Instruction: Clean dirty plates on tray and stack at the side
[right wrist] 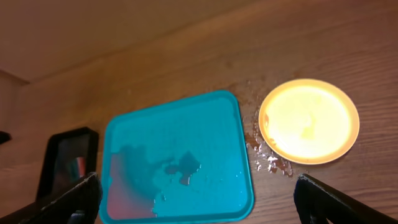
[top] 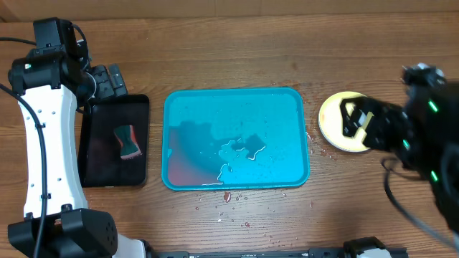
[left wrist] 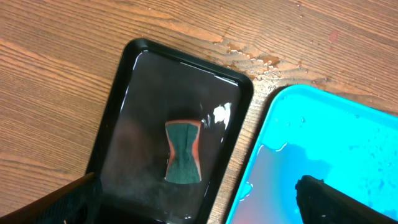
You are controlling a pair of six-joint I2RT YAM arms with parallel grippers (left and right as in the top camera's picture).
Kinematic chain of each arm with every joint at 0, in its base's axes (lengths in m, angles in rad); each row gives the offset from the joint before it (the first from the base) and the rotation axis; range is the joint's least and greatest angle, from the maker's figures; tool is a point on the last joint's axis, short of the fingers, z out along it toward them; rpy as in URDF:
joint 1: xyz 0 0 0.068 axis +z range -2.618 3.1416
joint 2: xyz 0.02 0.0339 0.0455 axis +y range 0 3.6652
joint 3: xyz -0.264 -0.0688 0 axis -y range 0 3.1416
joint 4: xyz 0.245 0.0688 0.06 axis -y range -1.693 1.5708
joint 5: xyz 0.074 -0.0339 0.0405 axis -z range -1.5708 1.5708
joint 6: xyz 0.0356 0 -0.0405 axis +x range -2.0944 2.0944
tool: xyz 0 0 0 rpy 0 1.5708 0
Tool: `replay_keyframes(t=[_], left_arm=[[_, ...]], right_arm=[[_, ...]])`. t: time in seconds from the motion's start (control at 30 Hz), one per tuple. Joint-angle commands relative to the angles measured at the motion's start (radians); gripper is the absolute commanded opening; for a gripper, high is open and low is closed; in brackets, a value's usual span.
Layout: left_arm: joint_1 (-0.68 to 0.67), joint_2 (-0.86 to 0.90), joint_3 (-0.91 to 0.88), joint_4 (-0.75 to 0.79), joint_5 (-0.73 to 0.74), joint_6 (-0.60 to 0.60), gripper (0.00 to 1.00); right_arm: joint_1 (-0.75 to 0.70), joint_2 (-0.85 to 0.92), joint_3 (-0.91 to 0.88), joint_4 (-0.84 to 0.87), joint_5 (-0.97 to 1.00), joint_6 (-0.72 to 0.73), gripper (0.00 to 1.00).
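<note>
Both released, nothing held. Below left gripper [left wrist: 199, 211]: black tray [left wrist: 155, 68] with green-and-red sponge [left wrist: 183, 152] lying in a water film. Just right of it, the tray [left wrist: 336, 124], puddled, reddish tint in the water. Ahead-right of right gripper [right wrist: 199, 208]: plates [right wrist: 309, 121] on counter [right wrist: 348, 37], yellow rim topmost, beside the tray; wet specks [right wrist: 264, 158] between.
</note>
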Motion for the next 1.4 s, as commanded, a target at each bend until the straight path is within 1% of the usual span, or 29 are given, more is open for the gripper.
replay_keyframes(t=[0.0,0.17,0.23,0.3,0.4,0.57,0.67,0.77,0.83,0.93,1.03,1.13,1.27,1.37], left_arm=[[-0.007,0.004,0.008,0.0,0.015,0.005,1.0],[-0.007,0.004,0.008,0.0,0.015,0.005,1.0],[-0.007,0.004,0.008,0.0,0.015,0.005,1.0],[-0.007,0.004,0.008,0.0,0.015,0.005,1.0],[-0.007,0.004,0.008,0.0,0.015,0.005,1.0],[-0.007,0.004,0.008,0.0,0.015,0.005,1.0],[-0.007,0.004,0.008,0.0,0.015,0.005,1.0],[-0.007,0.004,0.008,0.0,0.015,0.005,1.0],[-0.007,0.004,0.008,0.0,0.015,0.005,1.0],[-0.007,0.004,0.008,0.0,0.015,0.005,1.0],[-0.007,0.004,0.008,0.0,0.015,0.005,1.0],[-0.007,0.004,0.008,0.0,0.015,0.005,1.0],[-0.007,0.004,0.008,0.0,0.015,0.005,1.0],[-0.007,0.004,0.008,0.0,0.015,0.005,1.0]], right_arm=[[0.002,-0.067,0.011,0.002,-0.004,-0.014,1.0],[0.002,-0.11,0.011,-0.008,-0.002,-0.015,1.0],[0.002,-0.11,0.011,-0.025,0.063,-0.049,1.0],[0.002,-0.108,-0.001,-0.025,0.129,-0.048,1.0],[0.004,-0.12,-0.077,0.039,0.204,-0.048,1.0],[0.003,-0.223,-0.352,0.33,0.216,-0.052,1.0],[-0.003,-0.321,-0.575,0.558,0.2,-0.053,1.0],[-0.023,-0.434,-0.839,0.825,0.117,-0.11,1.0],[-0.03,-0.511,-0.998,0.967,0.073,-0.126,1.0],[-0.03,-0.643,-1.216,1.121,0.044,-0.125,1.0],[-0.03,-0.76,-1.368,1.212,0.007,-0.125,1.0],[-0.035,-0.869,-1.483,1.252,-0.014,-0.125,1.0],[-0.036,-0.975,-1.574,1.253,-0.013,-0.126,1.0],[-0.036,-0.996,-1.6,1.253,-0.013,-0.126,1.0]])
